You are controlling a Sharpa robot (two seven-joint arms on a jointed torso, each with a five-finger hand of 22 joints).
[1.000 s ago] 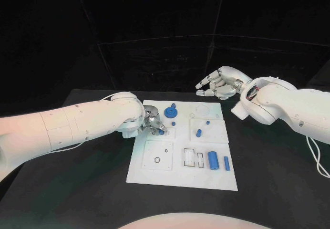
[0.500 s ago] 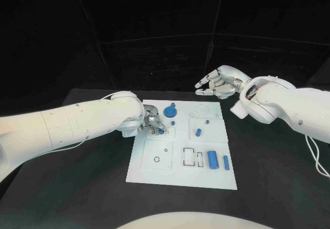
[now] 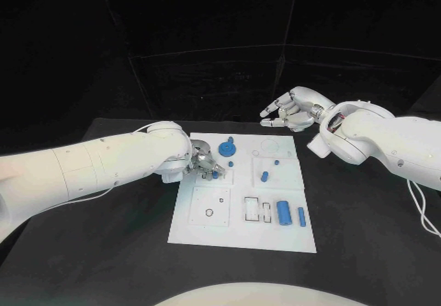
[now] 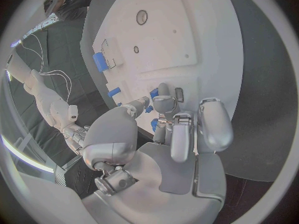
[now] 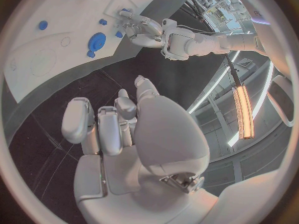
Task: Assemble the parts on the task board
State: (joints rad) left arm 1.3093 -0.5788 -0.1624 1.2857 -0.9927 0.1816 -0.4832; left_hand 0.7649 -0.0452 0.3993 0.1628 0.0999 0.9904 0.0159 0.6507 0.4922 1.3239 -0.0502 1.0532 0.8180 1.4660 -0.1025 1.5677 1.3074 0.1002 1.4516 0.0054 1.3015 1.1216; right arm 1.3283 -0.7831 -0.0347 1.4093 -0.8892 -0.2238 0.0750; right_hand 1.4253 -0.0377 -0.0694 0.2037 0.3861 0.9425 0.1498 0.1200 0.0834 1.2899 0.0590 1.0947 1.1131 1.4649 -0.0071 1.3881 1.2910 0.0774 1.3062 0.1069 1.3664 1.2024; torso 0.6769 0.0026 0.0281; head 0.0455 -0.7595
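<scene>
Task board (image 3: 241, 229): white plate, flat at the middle of the black counter (image 3: 110, 255). Recesses and outlines across its face.

Parts, blue: gear-like disc (image 3: 228, 151) near the far edge; short peg (image 3: 264, 176) mid-board; thick cylinder (image 3: 285, 212) and slim pin (image 3: 303, 218) side by side near the right edge, lying loose. One small blue piece (image 4: 153, 93) sits at the fingertips of the left robot hand.

Left robot hand (image 3: 204, 165): low over the board's left edge, fingers drawn together on the small blue piece; it appears pinched, though the fingers hide much of it.

Right robot hand (image 3: 292, 111): raised beyond the board's far edge, well apart from it, fingers loosely curled, nothing in them.

Risks:
- Piece held only at the fingertips; may twist or slip as it meets its seat.
- Tilted entry would likely jam it in the recess.
- Downward push near the board's edge may shift the board.
- Loose cylinder and pin may roll if the board is jolted.
</scene>
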